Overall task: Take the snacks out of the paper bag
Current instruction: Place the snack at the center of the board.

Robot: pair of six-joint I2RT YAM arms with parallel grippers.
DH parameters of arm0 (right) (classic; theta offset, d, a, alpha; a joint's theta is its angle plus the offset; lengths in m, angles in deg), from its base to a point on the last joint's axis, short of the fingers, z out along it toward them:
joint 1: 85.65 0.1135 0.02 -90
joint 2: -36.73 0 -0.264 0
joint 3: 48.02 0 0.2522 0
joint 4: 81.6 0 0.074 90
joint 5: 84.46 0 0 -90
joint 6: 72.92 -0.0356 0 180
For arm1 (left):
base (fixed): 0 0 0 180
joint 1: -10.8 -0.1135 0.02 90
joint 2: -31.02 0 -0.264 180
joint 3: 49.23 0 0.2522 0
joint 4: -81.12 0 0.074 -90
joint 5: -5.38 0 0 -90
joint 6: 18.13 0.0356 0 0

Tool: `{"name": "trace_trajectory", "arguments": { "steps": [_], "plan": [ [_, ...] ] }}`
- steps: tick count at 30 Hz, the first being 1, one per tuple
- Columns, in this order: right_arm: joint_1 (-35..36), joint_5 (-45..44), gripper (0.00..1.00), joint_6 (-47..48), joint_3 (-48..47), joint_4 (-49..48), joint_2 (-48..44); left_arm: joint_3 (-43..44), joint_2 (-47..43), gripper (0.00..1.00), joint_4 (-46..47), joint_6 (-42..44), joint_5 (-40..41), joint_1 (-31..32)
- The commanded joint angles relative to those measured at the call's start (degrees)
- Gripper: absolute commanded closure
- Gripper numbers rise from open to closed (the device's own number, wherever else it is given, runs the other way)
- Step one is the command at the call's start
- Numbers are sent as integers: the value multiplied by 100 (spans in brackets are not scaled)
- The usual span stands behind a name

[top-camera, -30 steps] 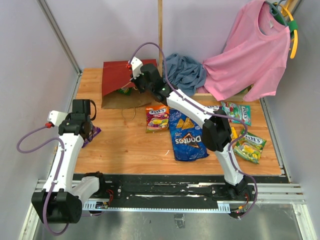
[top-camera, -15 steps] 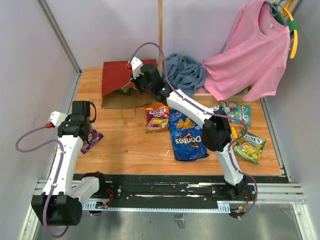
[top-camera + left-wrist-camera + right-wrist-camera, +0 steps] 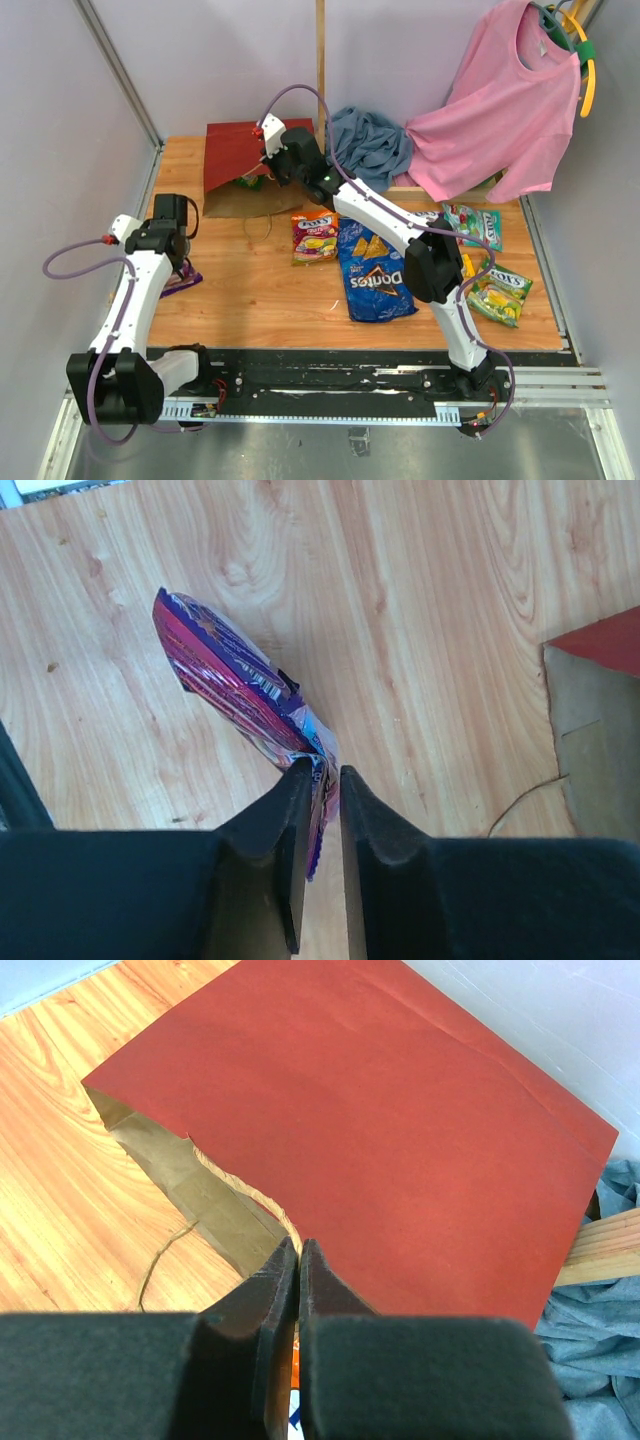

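Note:
The dark-red paper bag [image 3: 232,148] lies flat at the back left, its brown mouth facing me. My right gripper [image 3: 268,168] is shut on the bag's upper edge [image 3: 380,1130] by the cord. A green packet [image 3: 250,181] peeks from the mouth. On the table lie a blue Doritos bag [image 3: 375,275], a red-orange packet [image 3: 314,238], a green packet [image 3: 475,224], and a yellow-green one [image 3: 500,293]. My left gripper [image 3: 175,242] has a purple packet's end between its fingers. In the left wrist view its jaws [image 3: 320,768] stand narrowly apart, the packet's [image 3: 225,675] edge touching only the left finger.
A pink shirt [image 3: 500,110] hangs on a hanger at the back right over a blue-grey cloth [image 3: 370,145]. A wooden post [image 3: 320,60] stands at the back. Walls close both sides. The bag's corner [image 3: 600,730] is to the right of the left gripper.
The left arm has come down a little with the purple packet, which stays at the left. The right arm and bag have not moved.

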Motion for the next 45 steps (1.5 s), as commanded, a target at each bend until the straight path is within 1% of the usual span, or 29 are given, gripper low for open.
{"name": "trace_trajectory", "arguments": {
  "steps": [1, 3, 4, 11, 18, 24, 28, 31, 32, 34, 36, 39, 41, 43, 45],
  "plan": [
    [65, -5, 99, 8, -61, -49, -158, 237, 40, 66, 242, 53, 297, -24],
    [70, -1, 99, 16, -88, -34, -137, 272, 33, 47, 339, 64, 408, -29],
    [65, 4, 99, 17, -93, -31, -129, 286, 34, 42, 397, 99, 443, -35],
    [69, 32, 99, 17, -130, -30, -87, 419, 209, 28, 621, 182, 556, -114],
    [67, 69, 99, 25, -140, -35, -86, 433, 371, 21, 858, 129, 455, -143],
    [65, 100, 99, 40, -90, -47, -133, 320, 633, 18, 1372, -117, 595, -143],
    [65, 72, 99, 131, -41, -49, -159, 474, 1001, 17, 1544, -155, 847, -143],
    [65, 69, 99, 199, -32, -44, -168, 711, 1112, 17, 1610, -1, 823, -143],
    [65, 69, 99, 227, -32, -38, -163, 738, 1060, 17, 1673, 110, 716, -136],
    [65, 81, 99, 296, -31, -21, -171, 623, 778, 17, 2088, 497, 324, -126],
    [56, 126, 99, 368, -21, -13, -186, 228, 287, 16, 2797, 1049, -332, -122],
    [48, 140, 99, 428, 24, -14, -218, -731, -596, 17, 3974, 1417, -1476, -9],
    [24, 149, 99, 422, 34, -42, -213, -1472, -1083, 11, 4574, 1457, -2126, 199],
    [13, 156, 99, 370, 26, -65, -180, -2240, -1402, 7, 5216, 1435, -2731, 437],
    [9, 180, 99, 299, -11, -73, -143, -2958, -1481, 8, 5962, 1219, -3139, 619]
  ]
}}
